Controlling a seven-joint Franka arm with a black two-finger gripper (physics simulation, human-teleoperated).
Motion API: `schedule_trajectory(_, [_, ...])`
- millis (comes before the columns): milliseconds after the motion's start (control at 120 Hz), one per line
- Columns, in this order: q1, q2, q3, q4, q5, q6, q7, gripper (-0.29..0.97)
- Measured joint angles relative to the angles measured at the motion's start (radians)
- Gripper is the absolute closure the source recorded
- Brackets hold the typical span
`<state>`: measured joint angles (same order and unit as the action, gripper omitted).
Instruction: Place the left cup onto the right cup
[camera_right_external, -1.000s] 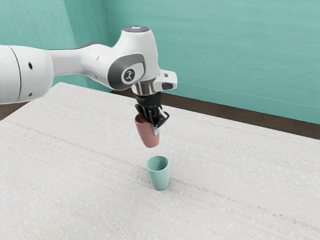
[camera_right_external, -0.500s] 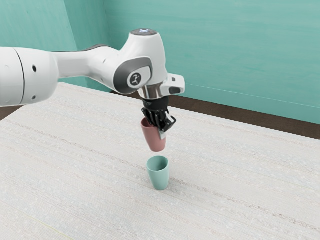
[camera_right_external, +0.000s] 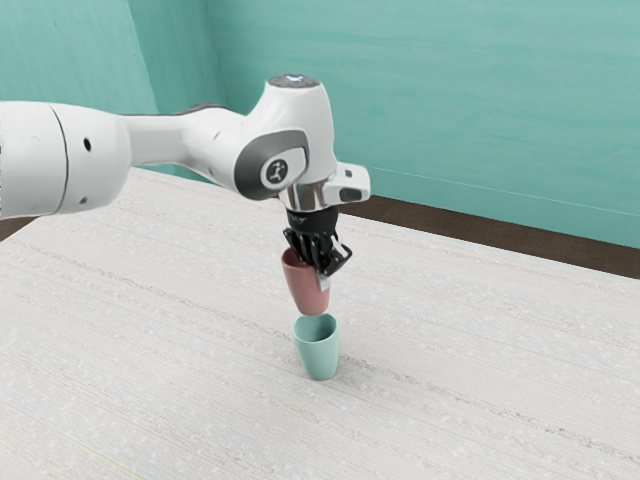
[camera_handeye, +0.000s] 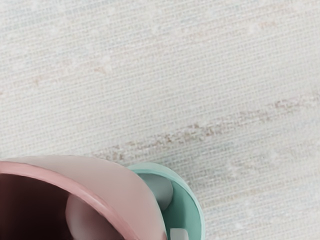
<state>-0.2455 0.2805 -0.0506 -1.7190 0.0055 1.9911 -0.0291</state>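
Above teal cup's mouth: dusty-pink tapered plastic cup (camera_right_external: 305, 287) hangs mouth-up, base just over the rim of the teal tapered plastic cup (camera_right_external: 316, 350); touching or a hair apart, can't tell.
Teal cup pos.: upright, free-standing on the pale wood-grain table (camera_right_external: 150, 340).
Gripper: black two-finger gripper (camera_right_external: 318, 262) clenched on pink cup's rim wall, on the side toward the ext. view's right; cup is carried, not resting.
Pink cup tilt: leans a bit, mouth toward ext. view's left, base swung toward teal cup.
Wrist view: pink cup (camera_handeye: 95, 187) close under the gripper, teal cup (camera_handeye: 190, 205) peeking out past its wall. Mouths look offset, not concentric; part of that may be camera angle.
Step (my read): final lowering/nesting; task nearly done, pink cup not yet seated.
Risk 1: base lands on teal rim instead of inside, b/c of tilt + offset, so teal cup tips or skids; it looks light & has no support.
Risk 2: release w/ pink cup tilted, so it settles crooked or drops off onto the table.
Risk 3: pressing down too far, so the taper wedges the cups & teal one lifts w/ the gripper on retreat.
Risk 4: finger on the outer wall may clip teal rim as the cup sinks in.
Needs: straighten, centre, slow descent, let go only once seated.
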Motion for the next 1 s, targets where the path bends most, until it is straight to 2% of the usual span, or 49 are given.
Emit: schedule_trajectory(1000, [0.0, 0.031, 0.0, 0.004, 0.001, 0.003, -0.014, 0.79])
